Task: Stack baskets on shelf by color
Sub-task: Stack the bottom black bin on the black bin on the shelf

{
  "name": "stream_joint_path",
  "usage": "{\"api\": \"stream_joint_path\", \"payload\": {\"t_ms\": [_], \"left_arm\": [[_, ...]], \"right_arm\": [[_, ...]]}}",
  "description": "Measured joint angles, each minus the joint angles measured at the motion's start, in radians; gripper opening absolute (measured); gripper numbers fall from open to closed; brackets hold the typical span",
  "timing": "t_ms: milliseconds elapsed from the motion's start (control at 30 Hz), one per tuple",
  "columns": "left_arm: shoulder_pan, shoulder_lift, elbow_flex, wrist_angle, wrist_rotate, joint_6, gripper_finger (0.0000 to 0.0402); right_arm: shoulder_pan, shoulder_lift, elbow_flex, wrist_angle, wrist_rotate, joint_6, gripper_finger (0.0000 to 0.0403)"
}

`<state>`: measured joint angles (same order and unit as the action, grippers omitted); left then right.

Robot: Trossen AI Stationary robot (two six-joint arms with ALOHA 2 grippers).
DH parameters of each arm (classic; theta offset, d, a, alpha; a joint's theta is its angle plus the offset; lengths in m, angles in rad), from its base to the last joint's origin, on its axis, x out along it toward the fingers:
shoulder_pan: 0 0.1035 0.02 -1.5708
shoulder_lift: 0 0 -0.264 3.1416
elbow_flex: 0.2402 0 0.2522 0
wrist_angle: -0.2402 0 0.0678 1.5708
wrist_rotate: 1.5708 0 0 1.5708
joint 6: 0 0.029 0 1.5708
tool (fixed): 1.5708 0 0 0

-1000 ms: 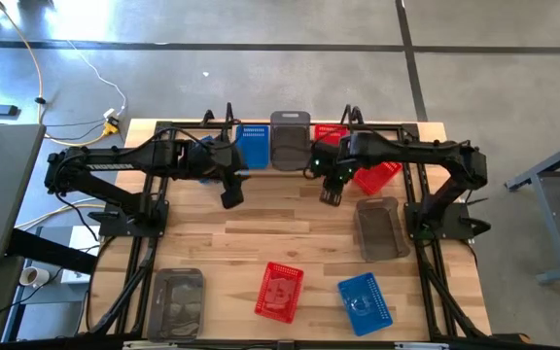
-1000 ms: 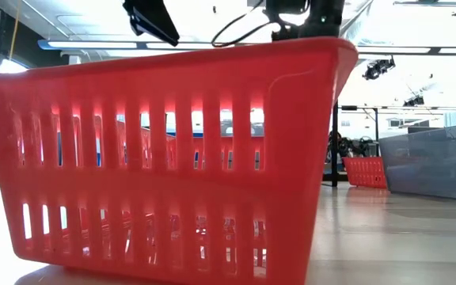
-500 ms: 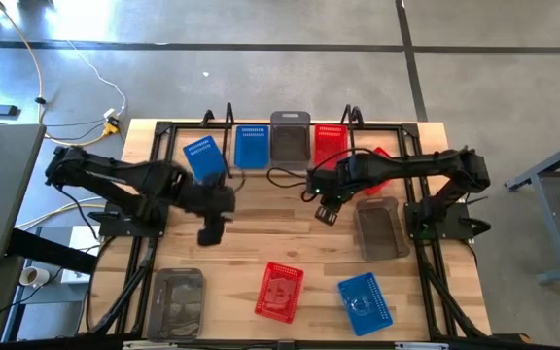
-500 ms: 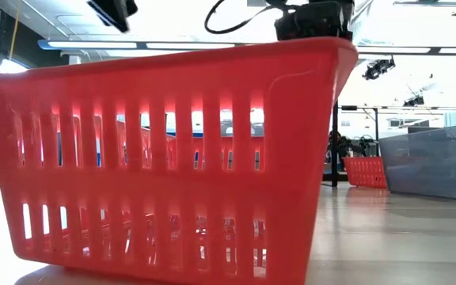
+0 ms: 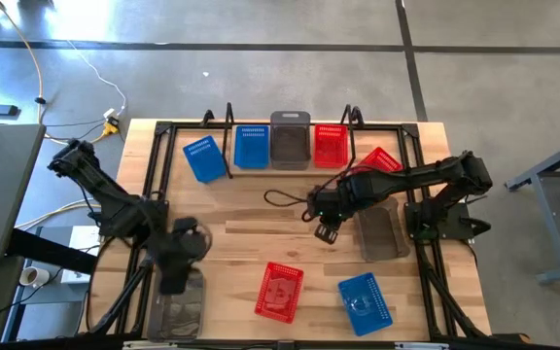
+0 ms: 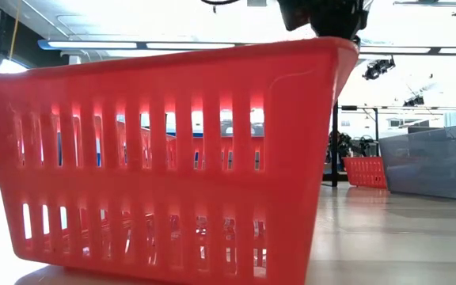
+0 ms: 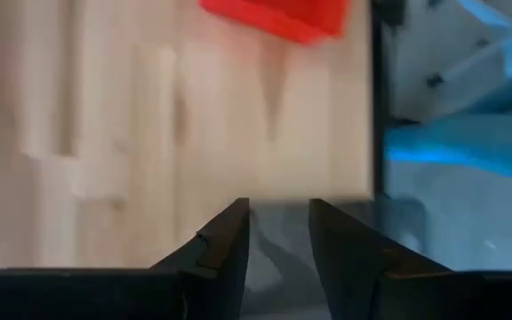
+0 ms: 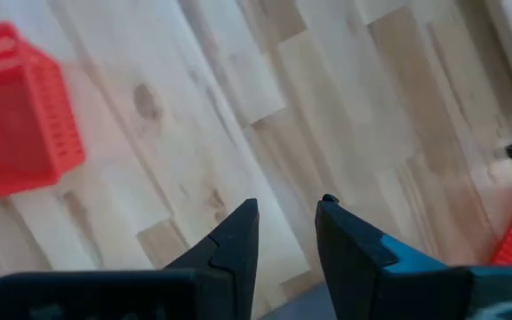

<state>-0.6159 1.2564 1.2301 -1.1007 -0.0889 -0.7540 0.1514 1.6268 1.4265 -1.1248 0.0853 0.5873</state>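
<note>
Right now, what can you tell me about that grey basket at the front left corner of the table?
The grey basket is a small rectangular tub of smoky, see-through plastic. It sits upright and open-topped on the wooden table, near its front left corner, apart from the red basket to its right. No other basket is stacked in it or touches it. The left gripper hangs over its far end with fingers slightly apart; it does not touch the rim.

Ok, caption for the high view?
Both empty grippers over the table: left gripper above a grey basket, right gripper mid-table; three baskets on the shelf.
</note>
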Motion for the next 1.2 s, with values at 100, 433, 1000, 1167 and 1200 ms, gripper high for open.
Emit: {"api": "stream_joint_path", "payload": {"t_ms": [100,433,1000,1167,1200], "left_arm": [[-0.092,0.0,0.0,0.0,0.004,-0.109,0.0108],[-0.3,0.0,0.0,0.0,-0.004,-0.457,0.0121],[-0.435,0.245,0.0,0.194,-0.031,-0.589,0.0155],[-0.442,0.32,0.0,0.263,-0.019,-0.588,0.0154],[-0.444,0.333,0.0,0.275,-0.013,-0.586,0.0154]], "right_arm": [[0.032,0.0,0.0,0.0,0.006,0.016,0.0101],[0.107,0.0,0.0,0.001,0.026,0.074,0.0101],[0.146,0.0,0.0,0.0,0.09,0.13,0.0101],[0.146,0.0,0.0,0.0,0.116,0.13,0.0101],[0.146,0.0,0.0,0.0,0.116,0.13,0.0101]]}}
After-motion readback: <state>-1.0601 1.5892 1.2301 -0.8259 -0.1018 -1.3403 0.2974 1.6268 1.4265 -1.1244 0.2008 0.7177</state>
